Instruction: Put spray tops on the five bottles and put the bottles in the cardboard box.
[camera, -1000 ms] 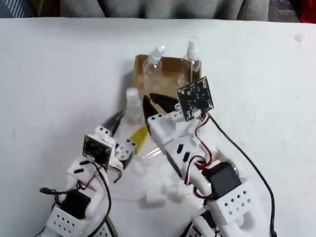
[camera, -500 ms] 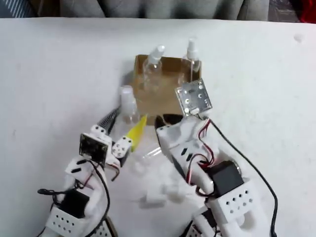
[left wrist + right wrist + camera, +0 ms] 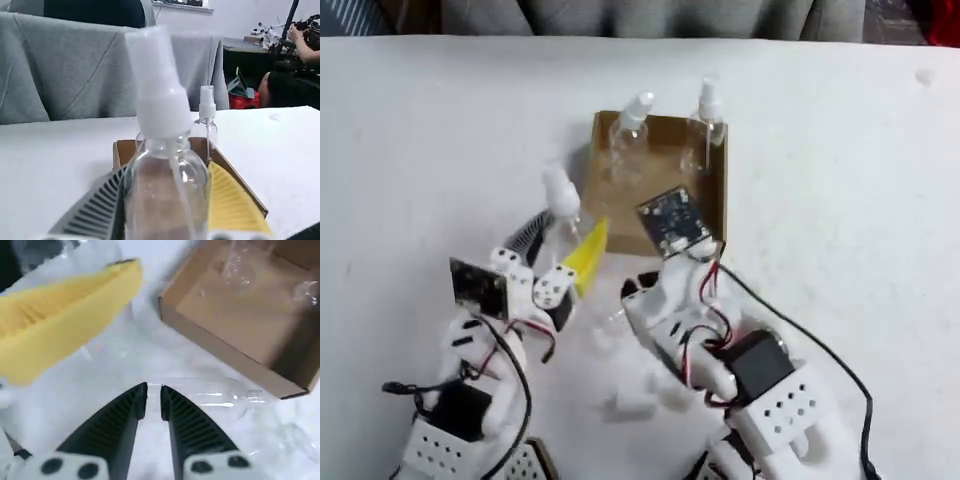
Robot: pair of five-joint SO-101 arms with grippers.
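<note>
Bottle [image 3: 165,192], clear, white spray top [image 3: 159,95] on, between left fingers [image 3: 232,205]

A bottle [image 3: 630,130] and a second bottle [image 3: 705,125] stand in the cardboard box [image 3: 718,190], along its far wall. A third bottle [image 3: 560,195] is left of the box, in the left gripper [image 3: 566,228].

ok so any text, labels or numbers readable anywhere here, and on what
No text can be read.
bottle in the left gripper: clear, no label.
box: plain cardboard, no print seen.
circuit board: any marks are too small to read.
</note>
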